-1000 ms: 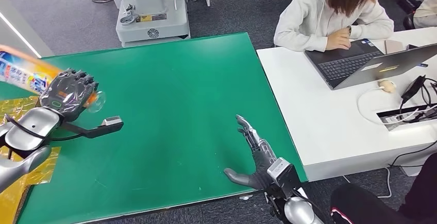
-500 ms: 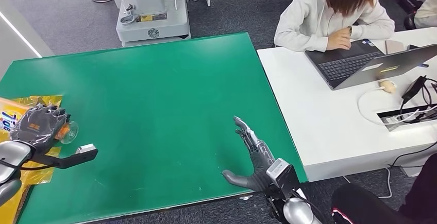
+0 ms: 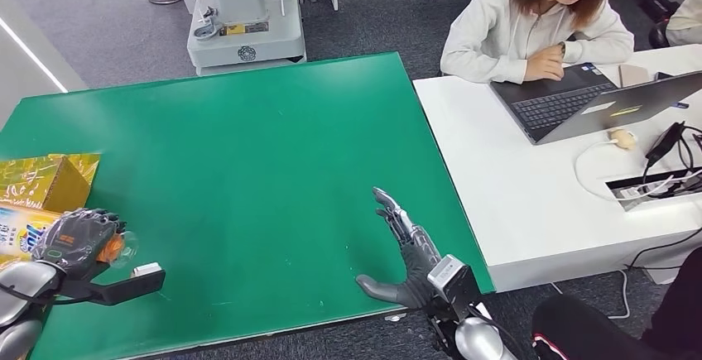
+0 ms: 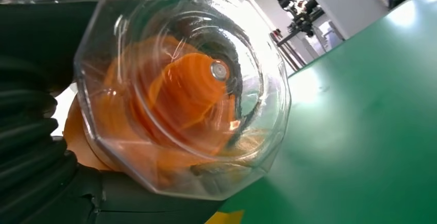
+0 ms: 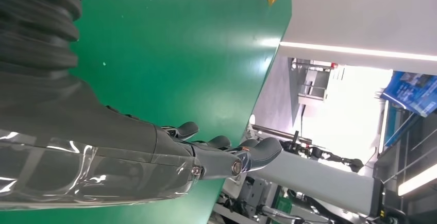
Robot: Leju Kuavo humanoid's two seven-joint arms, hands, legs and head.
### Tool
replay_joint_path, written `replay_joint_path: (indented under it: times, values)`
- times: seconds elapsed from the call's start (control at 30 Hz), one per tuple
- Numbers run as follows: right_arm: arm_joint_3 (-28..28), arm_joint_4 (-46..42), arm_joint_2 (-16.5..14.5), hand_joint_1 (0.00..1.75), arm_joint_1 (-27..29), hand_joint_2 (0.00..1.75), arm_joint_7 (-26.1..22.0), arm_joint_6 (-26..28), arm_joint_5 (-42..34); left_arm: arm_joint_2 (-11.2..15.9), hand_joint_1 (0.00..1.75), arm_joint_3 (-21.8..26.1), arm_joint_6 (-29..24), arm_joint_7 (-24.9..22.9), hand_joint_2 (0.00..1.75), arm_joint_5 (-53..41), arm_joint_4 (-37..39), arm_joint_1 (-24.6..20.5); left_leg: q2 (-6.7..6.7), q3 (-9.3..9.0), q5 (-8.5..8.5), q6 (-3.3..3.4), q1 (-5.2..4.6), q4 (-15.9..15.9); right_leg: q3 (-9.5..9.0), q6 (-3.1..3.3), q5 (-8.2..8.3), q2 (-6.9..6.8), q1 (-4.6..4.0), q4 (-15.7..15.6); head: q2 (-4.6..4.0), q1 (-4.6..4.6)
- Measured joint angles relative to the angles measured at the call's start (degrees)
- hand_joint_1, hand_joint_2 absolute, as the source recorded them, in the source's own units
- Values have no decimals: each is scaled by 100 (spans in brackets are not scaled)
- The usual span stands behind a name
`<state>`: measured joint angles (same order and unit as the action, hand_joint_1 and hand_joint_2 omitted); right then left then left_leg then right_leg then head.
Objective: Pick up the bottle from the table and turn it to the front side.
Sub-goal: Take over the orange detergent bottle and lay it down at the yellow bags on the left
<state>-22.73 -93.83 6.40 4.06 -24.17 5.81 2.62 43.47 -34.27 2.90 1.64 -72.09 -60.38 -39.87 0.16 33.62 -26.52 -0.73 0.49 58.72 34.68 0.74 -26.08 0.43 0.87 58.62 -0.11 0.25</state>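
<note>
**A:** What are the fingers doing?

**B:** The left hand [image 3: 73,240] has its dark fingers [image 3: 91,226] wrapped around the bottle [image 3: 21,234], at the near-left corner of the green bench [image 3: 265,170]. The bottle lies roughly on its side in the grip: its labelled body points left, toward the bench edge, and its clear, orange-tinted end [image 4: 180,87] points right. I cannot tell whether it hangs above the bench or touches it.

**A:** And the other hand?

**B:** The right hand [image 3: 406,248] is at the near-right edge of the bench, fingers spread apart and holding nothing, well apart from the bottle.

**A:** What lies around the bottle?

**B:** Just beyond it, on the far side, sits a gold foil box [image 3: 45,180]. Further out, a white desk [image 3: 513,194] stands to the right of the bench, where a person [image 3: 538,21] sits at an open laptop [image 3: 579,99]. A white machine base [image 3: 244,33] stands on the floor past the far edge.

**A:** Which step is this?

**B:** The pick-up looks done (the grip seems secure), so my judgement is that the turning is in hand. The label [image 3: 15,232] is partly visible, blue lettering on white, but the hand covers much of it.

**A:** What does the next move need?

**B:** Probably a wrist roll to bring the front of the label round, keeping clear of the gold box.
</note>
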Motion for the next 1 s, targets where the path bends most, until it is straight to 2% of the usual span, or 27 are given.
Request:
replay_joint_path:
  times: [0.23, 0.53, 0.77, 1.0]
  values:
    - [0, -11, -2, 0, -1, 175, 5, -47, 5, -119, 175, -1, -37, 77, 175, 80, 67, 62, -1, 0, 0, 0, 0, 1, 1, 0, 0, -1, 0, -1, 0, 0]
    - [-4, -61, -24, 0, -3, 175, 81, -88, 62, -685, 175, -15, -203, 69, 175, 160, 749, 11, -1, -1, 0, 0, 0, 2, 1, 0, 1, -2, 0, -3, 0, 1]
    - [-84, -51, -85, 0, -108, 175, 205, -147, 208, -1451, 175, -20, -552, -576, 175, 9, 1840, -15, -4, 1, 0, 0, -1, 3, -2, -1, 2, -4, 1, -2, 0, 0]
    - [-226, -9, -113, 0, -214, 175, 306, -78, 214, -1946, 175, -9, -623, -1210, 175, -352, 2859, -34, -6, 1, 0, 0, 0, 3, 0, -1, 1, -5, 1, -2, 0, -1]
